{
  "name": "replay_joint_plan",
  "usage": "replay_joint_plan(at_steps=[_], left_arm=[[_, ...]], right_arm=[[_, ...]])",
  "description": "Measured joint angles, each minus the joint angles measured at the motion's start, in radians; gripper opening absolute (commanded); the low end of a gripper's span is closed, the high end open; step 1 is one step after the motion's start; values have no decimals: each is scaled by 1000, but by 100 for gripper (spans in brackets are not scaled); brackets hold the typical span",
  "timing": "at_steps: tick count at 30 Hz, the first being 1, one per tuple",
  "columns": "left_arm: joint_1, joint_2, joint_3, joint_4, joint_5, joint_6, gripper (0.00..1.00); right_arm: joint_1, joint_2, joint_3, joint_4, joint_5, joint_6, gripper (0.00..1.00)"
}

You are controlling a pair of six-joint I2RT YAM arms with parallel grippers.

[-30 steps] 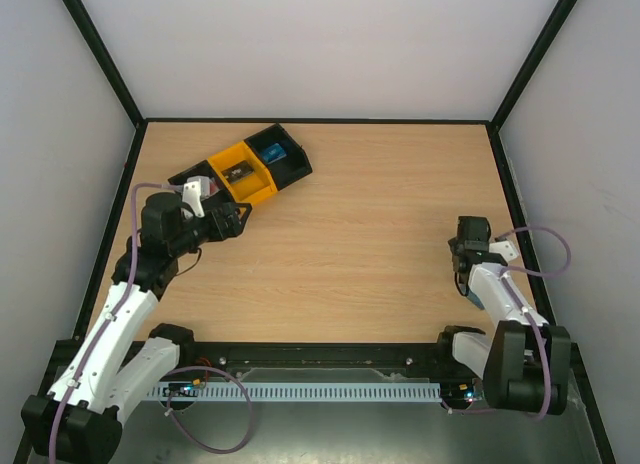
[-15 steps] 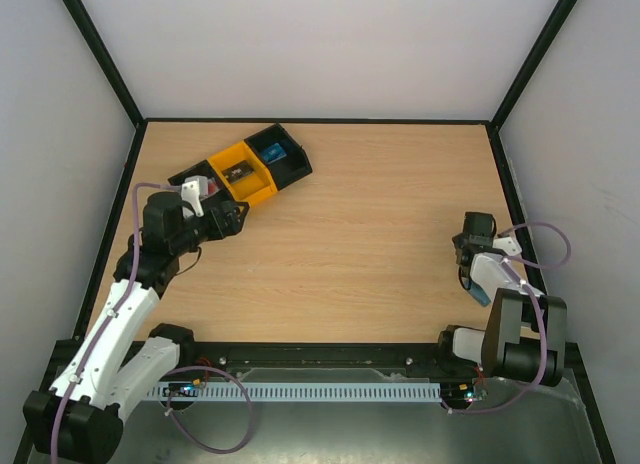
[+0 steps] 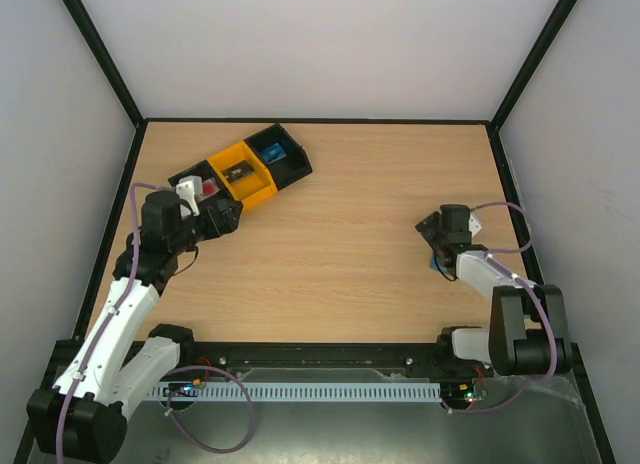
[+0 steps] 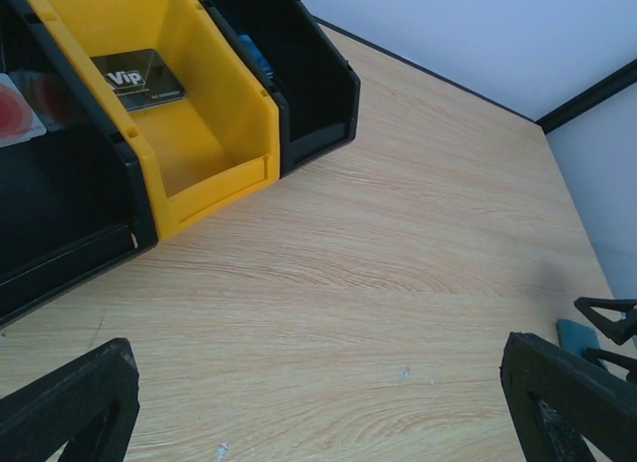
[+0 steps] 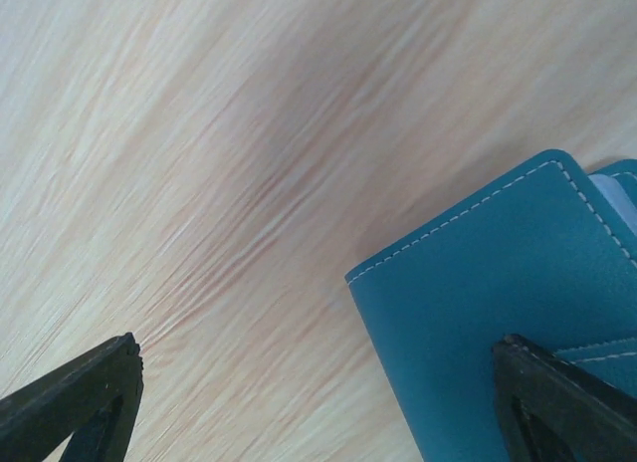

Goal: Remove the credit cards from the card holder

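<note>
gaping right gripper [image 5: 318,407] over card holder [image 5: 498,273]

A robotics lab test cell: a light wooden table [image 3: 350,249] enclosed by plain white walls [image 3: 320,44] and black frame rails [image 3: 100,52], with a left arm [image 3: 120,312] and a right arm [image 3: 490,274] bolted along its near edge.

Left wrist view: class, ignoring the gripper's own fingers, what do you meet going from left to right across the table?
left black bin → yellow bin → right black bin → card holder, only partly in view at the far right edge.
</note>
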Motion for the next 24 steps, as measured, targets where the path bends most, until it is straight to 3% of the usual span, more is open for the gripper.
replay_joint_plan(at_steps=[13, 18, 24], left_arm=[[3, 0, 0, -15, -18, 0, 100], [3, 0, 0, -17, -17, 5, 100], [3, 2, 0, -21, -13, 16, 100]], right_arm=[[445, 161, 87, 157, -90, 92, 95], [670, 240, 169, 158, -103, 154, 94], [835, 303, 261, 98, -128, 148, 88]])
